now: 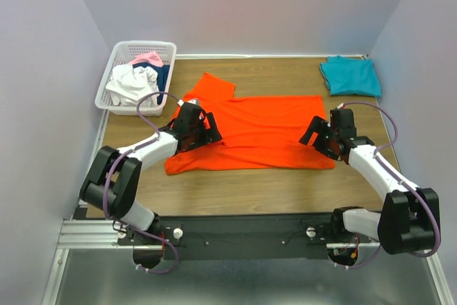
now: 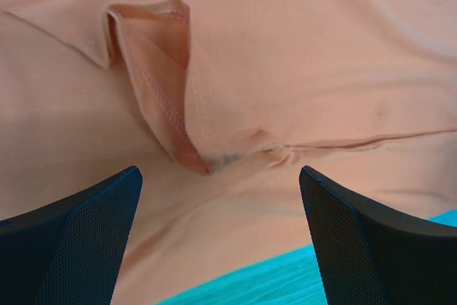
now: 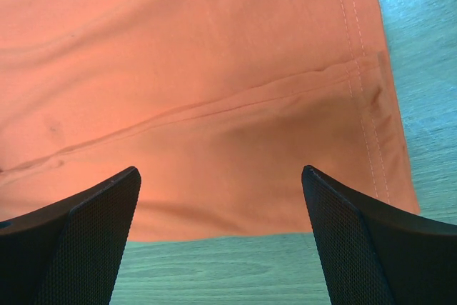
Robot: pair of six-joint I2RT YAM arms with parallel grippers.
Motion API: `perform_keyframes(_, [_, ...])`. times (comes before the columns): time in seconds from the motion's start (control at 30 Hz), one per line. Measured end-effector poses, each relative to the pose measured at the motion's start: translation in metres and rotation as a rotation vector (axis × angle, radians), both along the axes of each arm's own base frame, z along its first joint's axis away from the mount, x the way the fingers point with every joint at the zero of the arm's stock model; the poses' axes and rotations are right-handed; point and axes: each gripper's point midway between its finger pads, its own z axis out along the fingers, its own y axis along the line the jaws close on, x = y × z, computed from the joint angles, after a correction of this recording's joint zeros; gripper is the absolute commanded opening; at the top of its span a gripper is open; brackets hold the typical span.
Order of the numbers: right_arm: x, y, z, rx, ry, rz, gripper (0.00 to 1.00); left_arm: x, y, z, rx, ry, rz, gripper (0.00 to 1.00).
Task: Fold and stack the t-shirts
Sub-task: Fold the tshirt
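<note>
Wooden desk (image 1: 250, 191), and the orange shirt (image 1: 264, 133) lies flat across its middle, long axis running left to right. There's a loaded basket (image 1: 143, 43) at the far left corner, and the teal shirt (image 1: 350, 76) sits folded at the far right corner. Left pincer (image 1: 213, 132) gapes wide over the sleeve end, right pincer (image 1: 308, 137) wide over the hem end. Each arm is nearest its own end, with the cloth's near edge just behind the fingers.
</note>
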Motion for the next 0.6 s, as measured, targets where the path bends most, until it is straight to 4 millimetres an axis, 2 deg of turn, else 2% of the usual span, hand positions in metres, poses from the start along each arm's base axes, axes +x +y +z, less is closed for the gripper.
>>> perform_keyframes(0.1, [-0.001, 0.0, -0.003, -0.002, 0.012, 0.0, 1.0, 0.001, -0.006, -0.011, 0.006, 0.028, -0.019, 0.98])
perform_keyframes(0.2, [-0.001, 0.0, -0.004, -0.004, 0.015, 0.002, 1.0, 0.005, -0.01, -0.014, 0.008, 0.029, -0.028, 0.98])
perform_keyframes(0.5, [0.001, -0.001, -0.005, -0.009, 0.019, -0.001, 1.0, 0.038, -0.025, -0.017, 0.016, 0.002, -0.051, 0.98])
perform_keyframes(0.6, [0.001, -0.003, -0.005, -0.016, 0.018, -0.007, 1.0, 0.054, -0.032, -0.011, 0.018, -0.024, -0.064, 0.98])
